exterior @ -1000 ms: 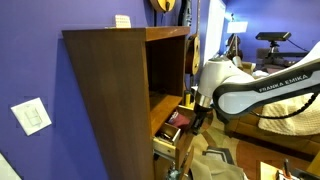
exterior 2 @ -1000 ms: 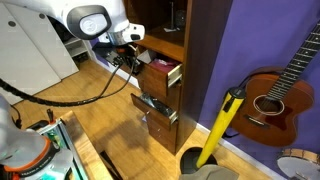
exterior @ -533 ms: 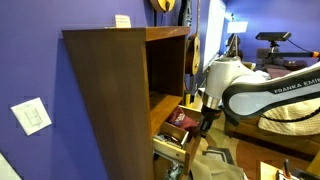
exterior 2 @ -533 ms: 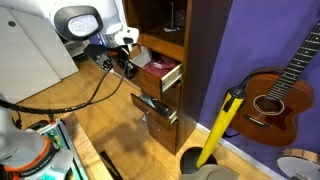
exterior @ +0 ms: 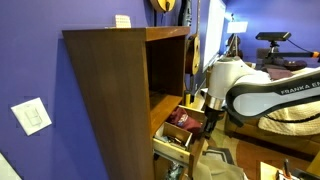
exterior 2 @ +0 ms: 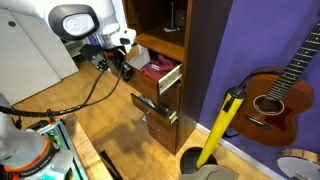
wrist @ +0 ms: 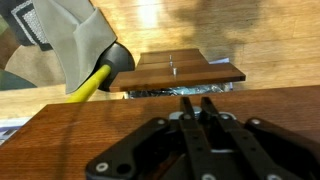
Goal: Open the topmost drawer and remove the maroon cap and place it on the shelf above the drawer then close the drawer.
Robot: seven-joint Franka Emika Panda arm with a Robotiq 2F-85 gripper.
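- A purple wall (exterior: 40, 70) backs the room in both exterior views, and a pale wall plate (exterior: 31, 116) is fixed to it low down.
- The floor (exterior 2: 110, 125) is light wood boards. An acoustic guitar (exterior 2: 275, 95) leans on the purple wall, and a yellow handle (exterior 2: 226, 122) stands tilted between it and the cabinet.
- The tall cabinet (exterior: 105, 95) is dark-brown wood with an open-fronted compartment high up. A small white card (exterior: 122, 20) sits on its flat top.
- The shelf (exterior 2: 160, 44), the floor of that compartment, lies directly above the drawers.
- The topmost drawer (exterior 2: 168, 80) is pulled out, its brown front facing into the room.
- The maroon cap (exterior 2: 157, 68) lies inside the open drawer, below the shelf. It also shows as a dark-red mound in an exterior view (exterior: 182, 121).
- A lower drawer (exterior 2: 152, 104) also stands partly out, with dark clutter inside. In the wrist view its front (wrist: 185, 70) shows beyond a broad brown wood surface.
- The white arm (exterior: 250, 90) reaches in from the side, and the gripper (exterior 2: 123, 68) is at the outer end of the topmost drawer, near the cap.
- In the wrist view the gripper (wrist: 197, 100) has its fingers nearly closed. Whether they touch the brown wood cannot be told.
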